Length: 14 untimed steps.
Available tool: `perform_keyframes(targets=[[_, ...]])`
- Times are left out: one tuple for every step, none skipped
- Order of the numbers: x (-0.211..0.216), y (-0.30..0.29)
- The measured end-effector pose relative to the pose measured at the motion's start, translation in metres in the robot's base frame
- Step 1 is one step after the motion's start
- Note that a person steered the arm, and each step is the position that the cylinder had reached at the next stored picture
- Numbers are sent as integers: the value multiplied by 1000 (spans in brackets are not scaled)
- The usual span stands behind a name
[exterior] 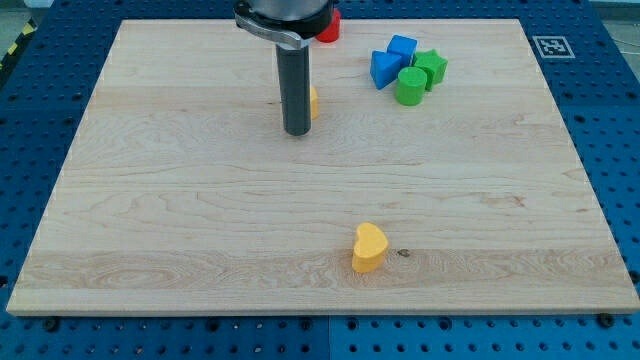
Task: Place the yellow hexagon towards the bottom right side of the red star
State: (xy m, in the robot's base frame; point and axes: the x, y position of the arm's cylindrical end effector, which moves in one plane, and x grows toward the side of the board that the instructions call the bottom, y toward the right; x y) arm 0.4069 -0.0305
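Yellow hexagon [314, 101] mostly hidden behind my tip [296, 131], just a sliver showing; no fingers.

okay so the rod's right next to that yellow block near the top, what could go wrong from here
1. My tip hides most of the yellow block, which shows only at its right, so its shape and the contact can't be judged; a push could glance off.
2. The red block sits mostly hidden behind the arm at the board's top edge; a nudge could send it off.
3. The yellow heart near the view's bottom could be mistaken for the target.
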Motion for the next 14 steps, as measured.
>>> perform_keyframes(targets=[[0,8],[-7,4],[-34,5],[-50,7],[-60,7],[-44,7],[-34,2],[-38,-11],[-63,-21],[-68,-1],[-67,5],[-75,-33],[-96,-32],[-82,13]])
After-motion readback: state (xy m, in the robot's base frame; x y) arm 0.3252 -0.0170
